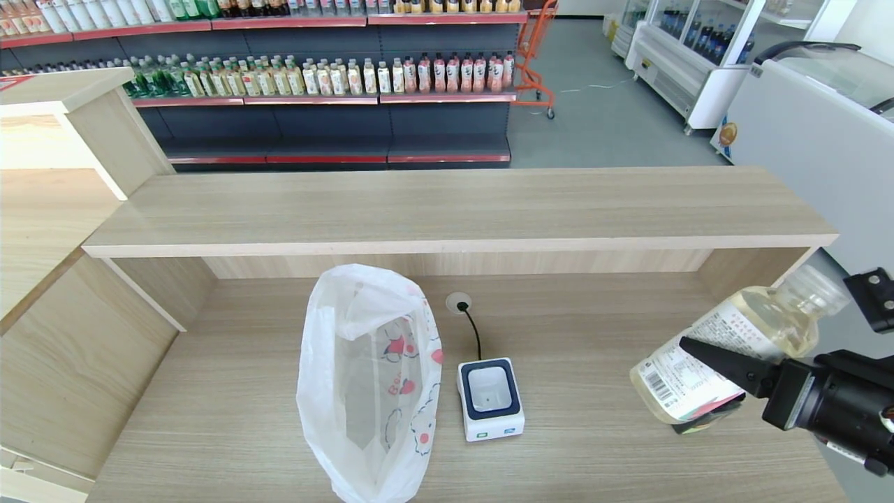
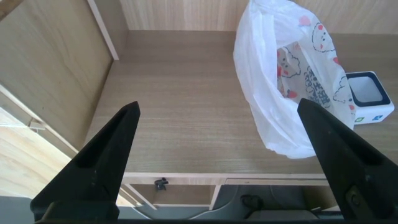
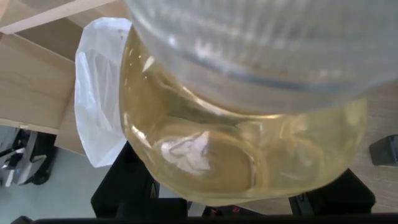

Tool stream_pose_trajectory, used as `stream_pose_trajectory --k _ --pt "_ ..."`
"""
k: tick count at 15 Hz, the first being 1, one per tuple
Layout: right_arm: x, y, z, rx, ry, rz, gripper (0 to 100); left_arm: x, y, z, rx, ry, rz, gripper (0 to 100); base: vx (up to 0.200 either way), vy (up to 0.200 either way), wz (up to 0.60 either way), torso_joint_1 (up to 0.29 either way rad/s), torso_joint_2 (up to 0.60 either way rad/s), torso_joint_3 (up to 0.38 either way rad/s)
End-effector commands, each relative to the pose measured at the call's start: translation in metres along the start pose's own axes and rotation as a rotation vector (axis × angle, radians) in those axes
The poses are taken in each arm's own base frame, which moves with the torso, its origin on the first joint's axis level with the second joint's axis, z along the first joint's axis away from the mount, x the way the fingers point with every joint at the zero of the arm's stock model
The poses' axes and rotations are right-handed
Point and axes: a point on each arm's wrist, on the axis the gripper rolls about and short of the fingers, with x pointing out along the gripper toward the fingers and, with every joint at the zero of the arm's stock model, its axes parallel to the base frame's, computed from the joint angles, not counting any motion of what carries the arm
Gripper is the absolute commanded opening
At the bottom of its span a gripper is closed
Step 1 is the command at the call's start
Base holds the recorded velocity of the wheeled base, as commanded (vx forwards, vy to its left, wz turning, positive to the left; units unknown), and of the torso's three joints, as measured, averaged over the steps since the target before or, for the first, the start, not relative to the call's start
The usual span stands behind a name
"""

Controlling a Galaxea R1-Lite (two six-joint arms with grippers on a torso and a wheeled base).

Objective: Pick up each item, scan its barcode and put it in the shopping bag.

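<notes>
Clamped between the right gripper's [image 1: 688, 384] jaws, a tilted bottle [image 1: 733, 342] of pale yellow liquid hangs over the counter's [image 1: 601, 447] right edge. Open counter lies between those jaws and the scanner [image 1: 490, 398]. Beyond it stands the open-mouthed shopping bag [image 1: 370, 377]. The left gripper [image 2: 217, 104] is spread wide and holds nothing.

Small supermarket, seen from the checkout counter [image 1: 461, 209]. Shelves [image 1: 447, 99] of bottled drinks [image 1: 321, 77] behind; chest freezers [image 1: 803, 119] at right. Barcode scanner [image 1: 490, 398] on the desk [image 1: 594, 335].
</notes>
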Motion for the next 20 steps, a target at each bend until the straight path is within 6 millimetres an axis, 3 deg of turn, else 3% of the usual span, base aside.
stream_pose_trajectory --k 1,9,16,20 --pt "0.002 0.0 0.0 0.002 0.003 0.003 0 0.0 0.0 0.0 0.0 -0.001 0.0 100 -0.2 0.0 0.0 0.007 0.0 0.002" --pt "0.003 0.001 0.0 0.001 0.006 0.01 0 0.0 0.0 0.0 0.006 -0.001 0.0 100 0.0 0.0 0.0 0.0 0.0 0.0" --pt "0.001 0.014 0.014 0.056 0.044 0.039 0 0.0 0.0 0.0 0.003 -0.001 0.0 100 0.0 0.2 0.0 0.008 0.0 0.003" --pt "0.012 0.018 0.008 0.055 0.101 0.066 0 0.0 0.0 0.0 0.005 -0.001 0.0 100 0.0 0.1 0.0 -0.002 0.0 0.001"
